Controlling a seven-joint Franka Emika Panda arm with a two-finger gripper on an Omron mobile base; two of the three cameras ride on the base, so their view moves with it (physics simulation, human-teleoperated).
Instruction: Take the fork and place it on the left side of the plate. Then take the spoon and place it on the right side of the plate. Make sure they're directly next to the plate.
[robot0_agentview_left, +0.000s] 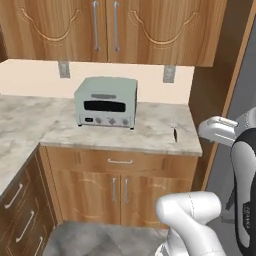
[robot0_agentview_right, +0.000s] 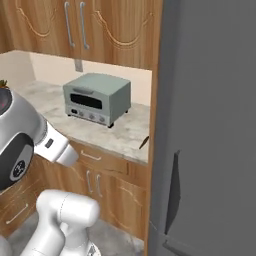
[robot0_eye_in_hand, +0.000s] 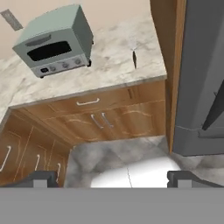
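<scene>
— Grey-veined stone counter (robot0_agentview_left: 150, 131) over there, see the little thing near its right end?

— That slim dark utensil (robot0_agentview_left: 175, 134)? It lies flat, close to the front edge, just short of the tall wooden side panel (robot0_agentview_left: 220, 95). Narrow dark handle, with a paler tip that blends into the stone. Fork or spoon, I can't tell from here.

— What's around it?

— A boxy pale-green toaster oven (robot0_agentview_left: 106, 101) with a dark glass door and a row of knobs stands well to its left. Below are a wood-grain drawer (robot0_agentview_left: 120, 161) and cabinet doors (robot0_agentview_left: 102, 196) with thin metal handles. A flat grey fridge (robot0_agentview_right: 210, 125) is past the panel.

— And the hand?

— The gripper (robot0_eye_in_hand: 113, 178) hangs out over the floor, well apart from the utensil and holding nothing. Its fingertips (robot0_eye_in_hand: 43, 177) stand spread wide. From the hand view, the utensil sits far ahead, about between the two tips.
</scene>
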